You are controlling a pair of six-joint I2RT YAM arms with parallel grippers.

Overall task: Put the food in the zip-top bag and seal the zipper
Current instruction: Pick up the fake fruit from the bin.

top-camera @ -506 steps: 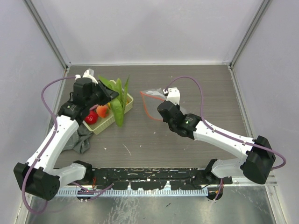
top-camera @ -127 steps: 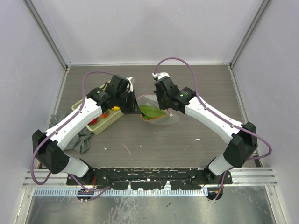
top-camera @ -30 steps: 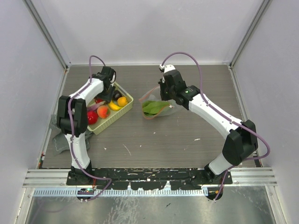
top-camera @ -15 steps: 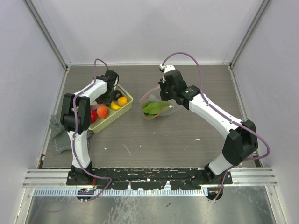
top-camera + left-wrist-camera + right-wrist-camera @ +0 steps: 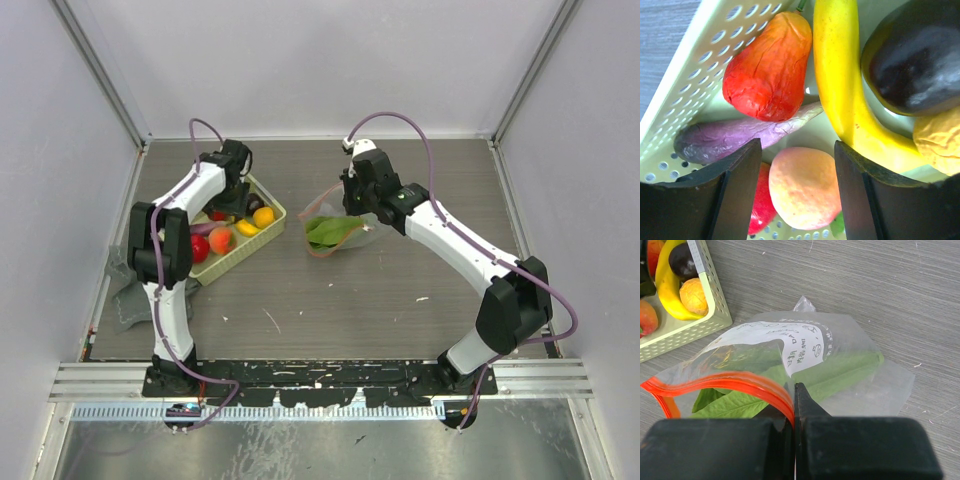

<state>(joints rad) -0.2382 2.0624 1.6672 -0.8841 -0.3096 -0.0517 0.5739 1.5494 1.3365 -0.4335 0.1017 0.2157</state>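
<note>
The left claw point(image 5: 797, 186) is held spread open, low inside the basket point(image 5: 700, 65), with a pale peach-coloured piece point(image 5: 804, 189) lying clear of its two fingers and no grip taken on it. Just ahead of the fingertips a thin purple piece point(image 5: 725, 142) is seen, beyond it an orange-red piece point(image 5: 767, 67), and ahead to the right the banana point(image 5: 840, 85) and a dark brown piece point(image 5: 915, 55). The peach-coloured piece is judged light and rounded, with a matt, slightly wrinkled skin. It should therefore be taken across its widest middle, where it is least likely to be squeezed out, and a soft close is thought enough. The banana, being long and smooth, would be better gripped across its mid-length. The right claw point(image 5: 794, 390) is clenched on the red-orange zipper point(image 5: 740, 380) of the bag point(image 5: 850, 350), whose mouth is lifted into a loop to the claw's left. The body of the bag lies on the table point(image 5: 890, 285) ahead of the claw, with the green leaf point(image 5: 840, 371) already inside. The bag is thin, crinkly and slippery and would be expected to collapse or slide if released, so the thicker strip is the right place for it to be held. For sealing, the strip would need to be pinched flat along its length.
</note>
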